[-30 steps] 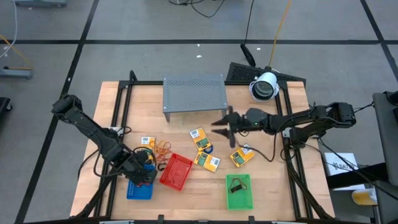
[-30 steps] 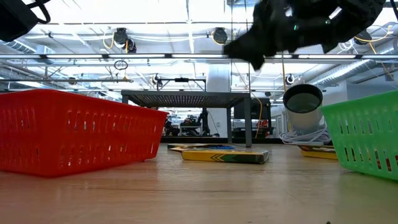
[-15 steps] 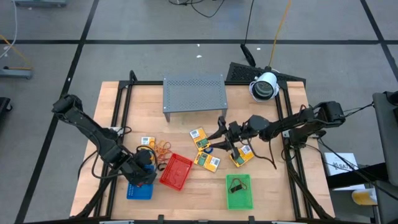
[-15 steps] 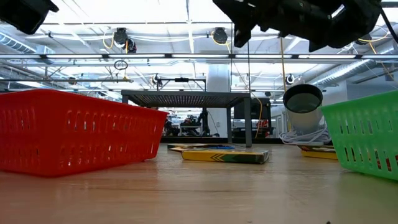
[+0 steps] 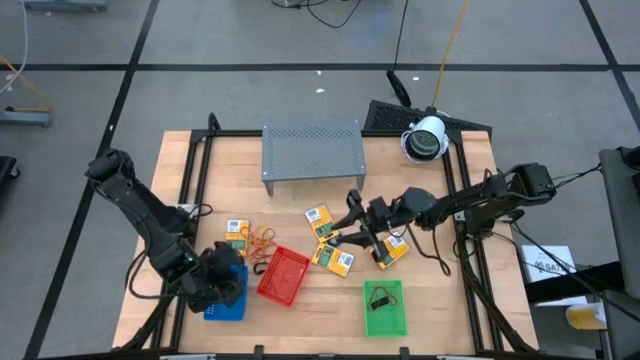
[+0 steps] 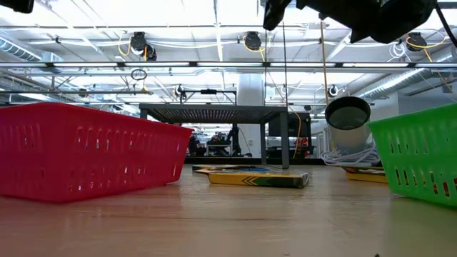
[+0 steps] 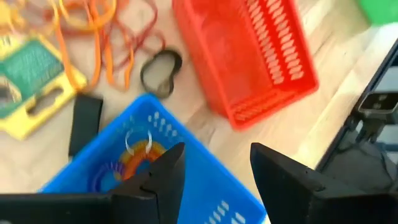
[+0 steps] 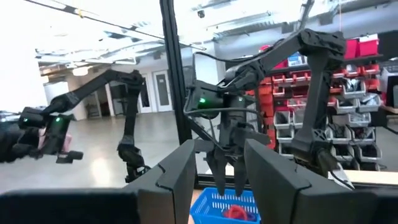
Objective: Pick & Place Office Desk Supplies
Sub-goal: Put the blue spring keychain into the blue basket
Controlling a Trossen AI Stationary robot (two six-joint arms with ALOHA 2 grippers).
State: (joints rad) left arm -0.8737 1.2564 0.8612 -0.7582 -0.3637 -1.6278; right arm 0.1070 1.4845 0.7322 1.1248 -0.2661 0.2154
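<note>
Wooden table [image 5: 420, 320] on a dark frame, open workshop floor beyond; near edge: blue tray [image 5: 226, 300], red tray [image 5: 283, 276] and green tray [image 5: 385, 307] in a row. Left gripper [image 5: 208, 287] above the blue tray, fingers [image 7: 163, 180] parted, nothing between them; coiled rings already in that tray. Just beyond, loose orange rubber bands [image 5: 262, 238], a dark loop and one yellow packet [image 5: 237, 227] on bare wood. Mid-table: three more yellow packets [image 5: 333, 260], clustered, one beside the right gripper [image 5: 352, 226]; right gripper poised over them, jaws spread, holding nothing. Far side: grey perforated rack [image 5: 312, 151]. Step judged: between placements; left just free over its tray, right raised well above the table, nearly still. Next move calls for a descent onto a packet's edge and a firm pinch, flat stock being prone to slip.
</note>
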